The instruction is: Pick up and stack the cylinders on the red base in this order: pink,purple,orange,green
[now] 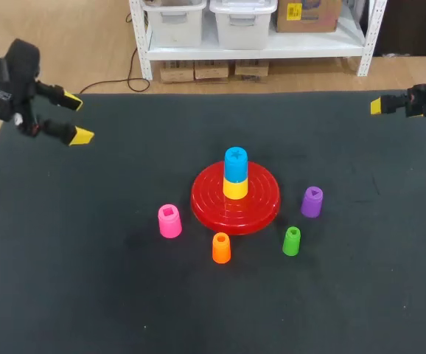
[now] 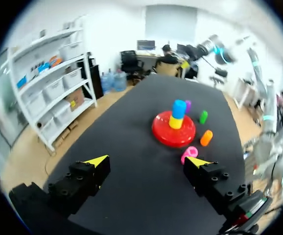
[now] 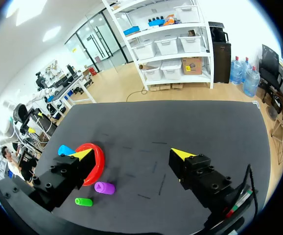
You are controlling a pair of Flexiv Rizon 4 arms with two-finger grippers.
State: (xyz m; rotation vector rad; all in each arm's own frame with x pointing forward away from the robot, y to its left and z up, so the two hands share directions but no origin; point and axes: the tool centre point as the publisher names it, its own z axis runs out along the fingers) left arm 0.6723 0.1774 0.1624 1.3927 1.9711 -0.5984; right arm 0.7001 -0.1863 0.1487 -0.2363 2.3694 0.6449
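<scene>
The red base (image 1: 261,210) sits mid-table with a yellow cylinder (image 1: 235,189) and a blue cylinder (image 1: 236,164) stacked on its peg. In front of it stand the pink cylinder (image 1: 169,220), the orange cylinder (image 1: 221,248) and the green cylinder (image 1: 292,241); the purple cylinder (image 1: 312,201) is to its right. My left gripper (image 1: 77,118) hovers open at the far left edge, empty. My right gripper (image 1: 379,105) is open at the far right edge. Far ahead of the left gripper (image 2: 147,161) lie the base (image 2: 163,134) and pink cylinder (image 2: 189,154). The right gripper (image 3: 132,154) holds nothing; the purple cylinder (image 3: 104,188) stands well away from it.
The black table mat (image 1: 88,280) spreads wide around the toy set, with bare mat between each gripper and the cylinders. Nothing else stands on the table.
</scene>
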